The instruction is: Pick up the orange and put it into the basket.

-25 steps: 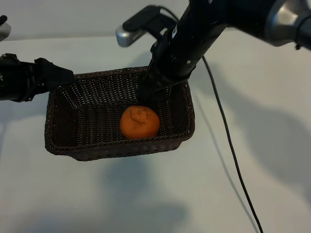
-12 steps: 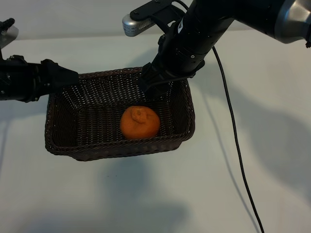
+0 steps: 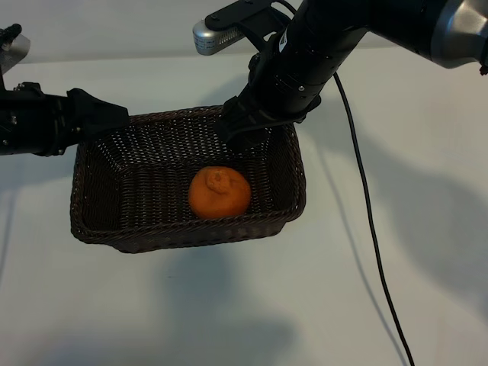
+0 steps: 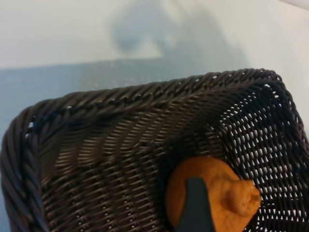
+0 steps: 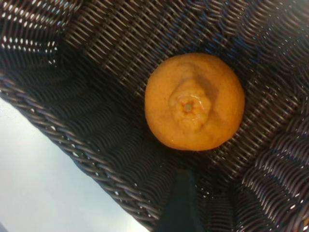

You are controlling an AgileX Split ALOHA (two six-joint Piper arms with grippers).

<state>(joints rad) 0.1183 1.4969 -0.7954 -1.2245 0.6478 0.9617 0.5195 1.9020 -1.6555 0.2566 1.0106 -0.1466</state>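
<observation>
1. The table (image 3: pixel 427 305) is a pale, plain surface that fills the exterior view, crossed by soft shadows and a black cable (image 3: pixel 366 229) that trails toward 5 o'clock.
2. The right arm (image 3: pixel 335 38) comes in from 1 o'clock, a thick black limb with a silver camera housing at its upper side, angled steeply down toward the basket.
3. The basket (image 3: pixel 114 229) sits at the middle of the table, dark brown wicker with a braided rim, its long side running 9 to 3 o'clock.
4. The left arm (image 3: pixel 30 126) reaches in level from 9 o'clock and ends at the basket's 10 o'clock corner.
5. The right gripper (image 3: pixel 242 137) hangs over the basket's far rim at about 1 o'clock, just beyond the orange and apart from it; its jaws stand apart and hold nothing.
6. The left gripper (image 3: pixel 107 114) hovers just at the rim's 10 o'clock corner, well apart from the orange; its jaws are spread and empty.
7. The orange (image 3: pixel 219 192) lies on the basket floor, right of centre and near the 5 o'clock wall, its knobby bump facing up; nothing touches it.
</observation>
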